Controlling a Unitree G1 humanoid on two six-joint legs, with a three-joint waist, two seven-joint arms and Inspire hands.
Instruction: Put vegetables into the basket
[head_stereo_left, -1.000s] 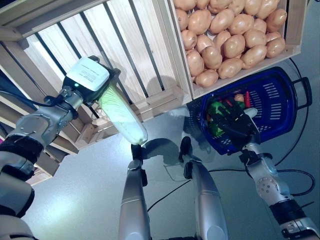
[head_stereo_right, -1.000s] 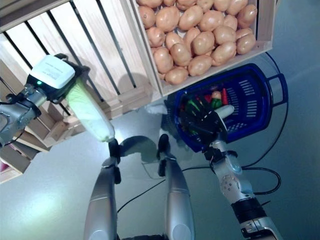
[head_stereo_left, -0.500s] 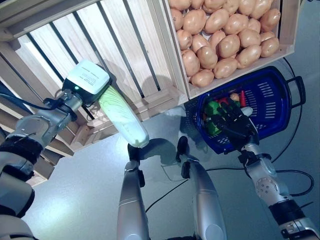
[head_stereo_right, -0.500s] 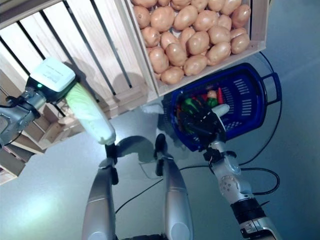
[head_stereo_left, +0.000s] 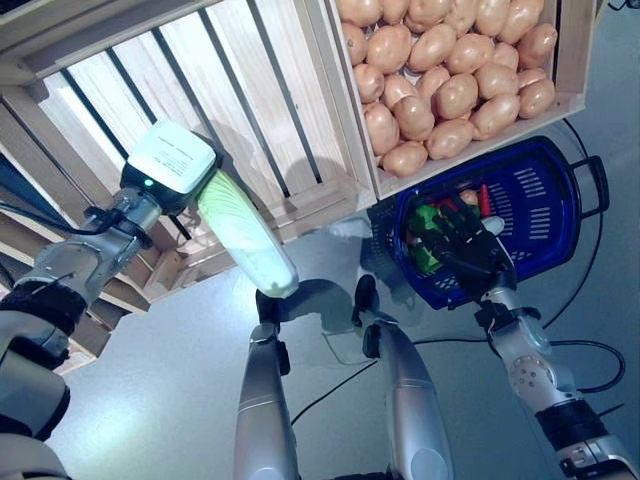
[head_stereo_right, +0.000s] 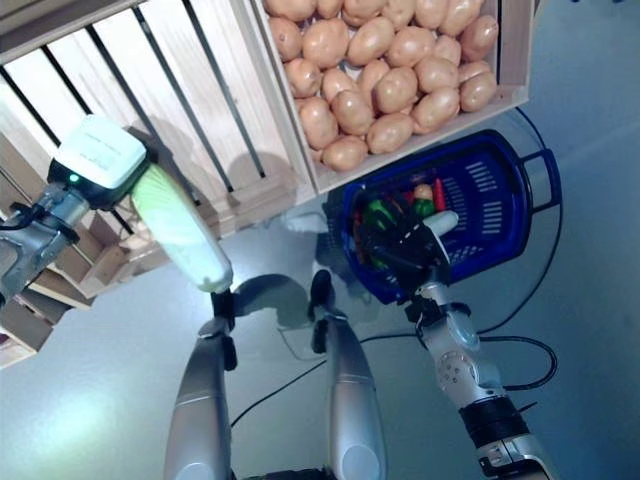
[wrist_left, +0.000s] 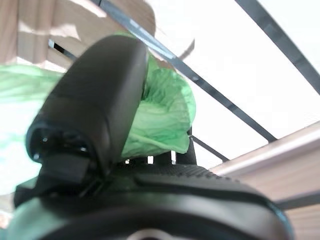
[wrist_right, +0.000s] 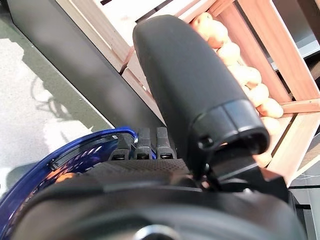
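**A:** What is the biggest thing here?

**B:** A pair of slatted wooden crates (head_stereo_left: 250, 110), the left one empty, with potatoes (head_stereo_left: 450, 80) filling the right one. Below the potatoes, a blue basket (head_stereo_left: 545, 205) already holds green and red vegetables (head_stereo_left: 430, 225).

**A:** What has changed in the last second?

**B:** The left hand (wrist_left: 95, 110) has closed its fingers round a long pale green cabbage (head_stereo_left: 245, 240) and has barely moved; the cabbage hangs in front of the empty slats, well apart from the basket.

**A:** And the right hand?

**B:** The right hand (head_stereo_left: 460, 250) is open over the basket's near side, as before. The cabbage likely has yet to cross over.
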